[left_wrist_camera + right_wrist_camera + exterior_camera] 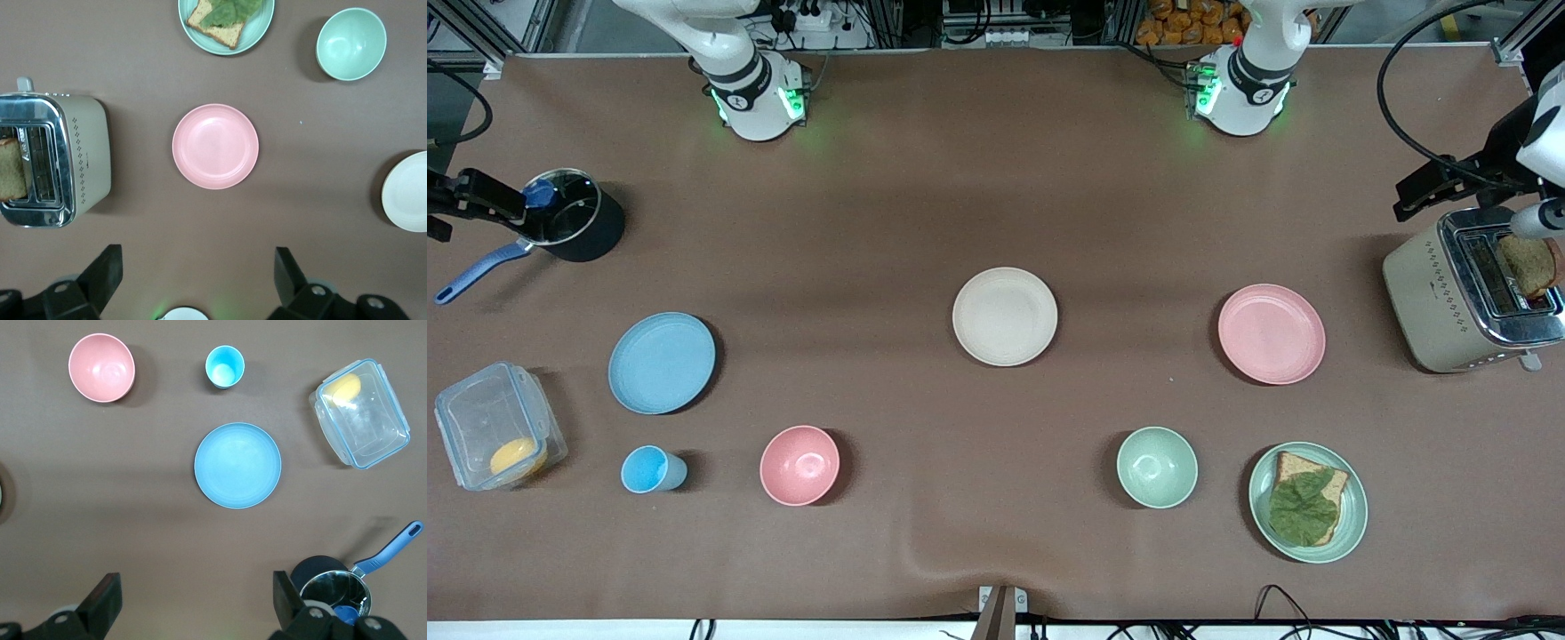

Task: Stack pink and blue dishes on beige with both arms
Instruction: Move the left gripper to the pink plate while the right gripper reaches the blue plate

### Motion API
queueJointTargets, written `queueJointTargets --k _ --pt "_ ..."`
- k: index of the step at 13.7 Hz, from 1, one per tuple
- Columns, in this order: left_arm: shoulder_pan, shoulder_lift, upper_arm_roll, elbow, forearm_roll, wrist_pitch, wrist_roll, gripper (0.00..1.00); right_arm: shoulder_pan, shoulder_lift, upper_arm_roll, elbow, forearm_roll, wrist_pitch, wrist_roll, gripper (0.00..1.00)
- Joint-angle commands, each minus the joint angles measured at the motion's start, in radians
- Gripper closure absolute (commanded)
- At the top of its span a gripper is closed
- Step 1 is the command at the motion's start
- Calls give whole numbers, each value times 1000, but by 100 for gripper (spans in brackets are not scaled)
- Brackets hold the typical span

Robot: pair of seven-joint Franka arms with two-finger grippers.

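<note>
With both grippers high and fingers apart, the left gripper [193, 277] over the flat pale pink plate [1271, 333] and the right gripper [193, 597] over the flat light blue plate [662, 362] should descend onto rims, then carry to the central cream-beige plate [1005, 316].

— Any words, brands or numbers you can read on anything?

— None. The toaster [1449, 298] has rows of small marks on its side, but they are a pattern, not letters.
</note>
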Motion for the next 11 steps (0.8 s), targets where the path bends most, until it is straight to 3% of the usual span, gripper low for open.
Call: queueJointTargets --k 1,5,8,11 --pt "3 -14 2 8 10 -38 4 0 -3 -15 4 -16 14 7 1 0" --pt "4 -3 2 -16 14 -40 20 0 -3 -9 4 -10 14 5 2 0" --pt "54 76 4 -68 16 -8 53 0 -2 4 3 -5 4 4 1 0" --pt "73 96 4 -259 26 208 56 0 -2 41 3 -6 -2 -5 2 0"
